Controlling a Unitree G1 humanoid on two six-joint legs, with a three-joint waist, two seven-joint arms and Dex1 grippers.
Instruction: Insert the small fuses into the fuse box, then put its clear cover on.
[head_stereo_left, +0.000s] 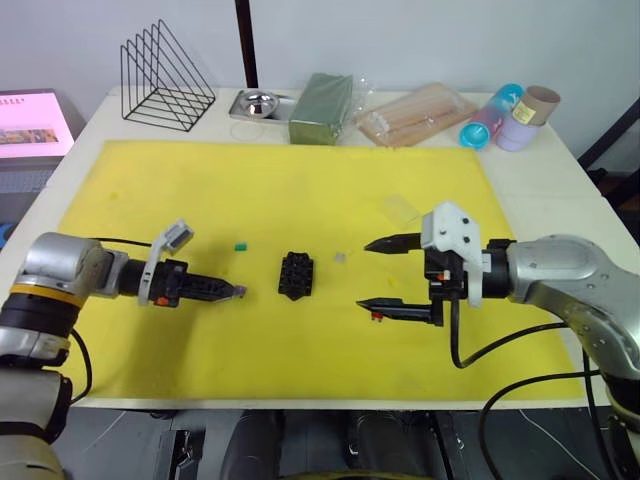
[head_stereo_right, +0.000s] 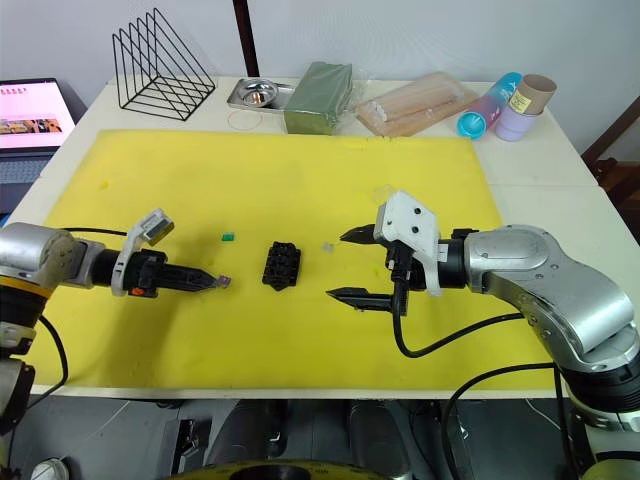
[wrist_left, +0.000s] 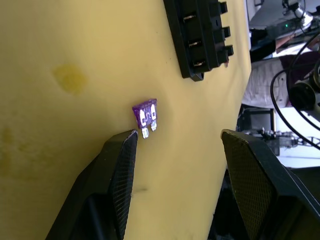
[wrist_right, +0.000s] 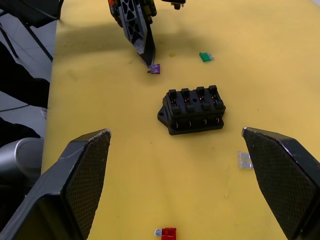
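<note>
The fuse box (head_stereo_left: 296, 274) is lying on the yellow mat (head_stereo_left: 250, 200), roughly midway between the two grippers, with its slots facing up. The left gripper (wrist_left: 177, 145) is reaching in low from the robot's left with its fingers spread apart and gripping nothing; the purple fuse (wrist_left: 145, 112) is lying flat on the mat just off the tip of one finger (wrist_left: 120, 165), close to touching it but not between the pads, and the fuse box is sitting a little beyond that fuse. In the right wrist view the same purple fuse is showing right at the left gripper's tip. The green fuse (head_stereo_left: 240, 244) is resting on the mat near the left gripper, on the far side of it and apart from the box. The right gripper (head_stereo_left: 385, 273) is hovering on the robot's right of the box with its two fingers held wide open and empty. The red fuse (wrist_right: 168, 232) is lying on the mat right by the nearer fingertip, and the pale clear fuse (wrist_right: 244, 159) is lying between the box and the right gripper's farther finger. The clear cover (head_stereo_left: 401, 208) is sitting on the mat beyond the right gripper, well apart from the box.
</note>
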